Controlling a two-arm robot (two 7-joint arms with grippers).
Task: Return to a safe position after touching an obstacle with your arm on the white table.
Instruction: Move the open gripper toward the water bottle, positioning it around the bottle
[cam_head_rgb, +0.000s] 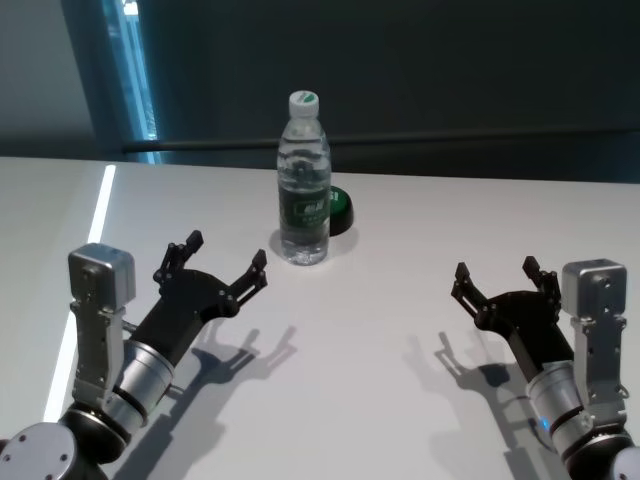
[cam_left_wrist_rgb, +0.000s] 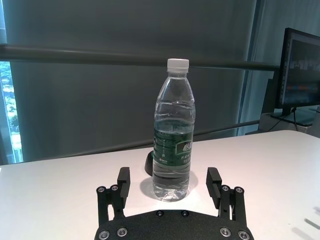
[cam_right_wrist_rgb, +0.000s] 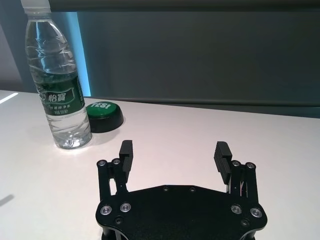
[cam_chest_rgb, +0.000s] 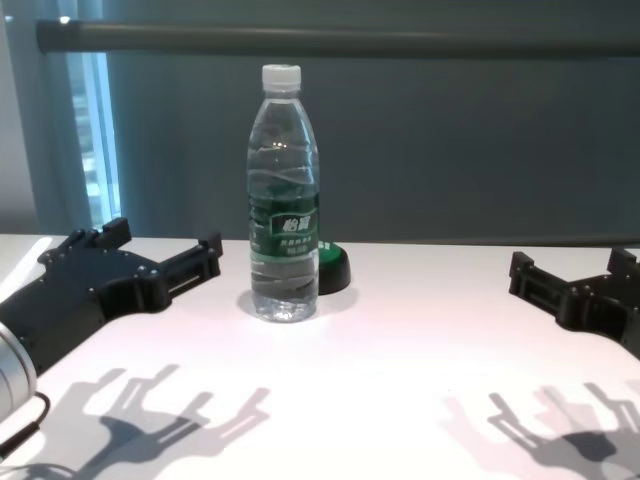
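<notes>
The obstacle, a tall clear water bottle (cam_head_rgb: 304, 180) (cam_left_wrist_rgb: 174, 130) (cam_right_wrist_rgb: 59, 80) (cam_chest_rgb: 284, 195) with a white cap and green label, stands upright on the white table (cam_head_rgb: 380, 300) (cam_chest_rgb: 400, 340). My left gripper (cam_head_rgb: 228, 262) (cam_left_wrist_rgb: 170, 185) (cam_chest_rgb: 165, 252) hovers open just short of the bottle, pointing at it, a small gap between them. My right gripper (cam_head_rgb: 497, 277) (cam_right_wrist_rgb: 172, 154) (cam_chest_rgb: 570, 275) is open over the table's right side, well away from the bottle. Neither holds anything.
A low black puck with a green top (cam_head_rgb: 340, 210) (cam_right_wrist_rgb: 104, 114) (cam_chest_rgb: 332, 268) sits right behind the bottle. A monitor (cam_left_wrist_rgb: 300, 75) stands beyond the table in the left wrist view. The table's far edge meets a dark wall.
</notes>
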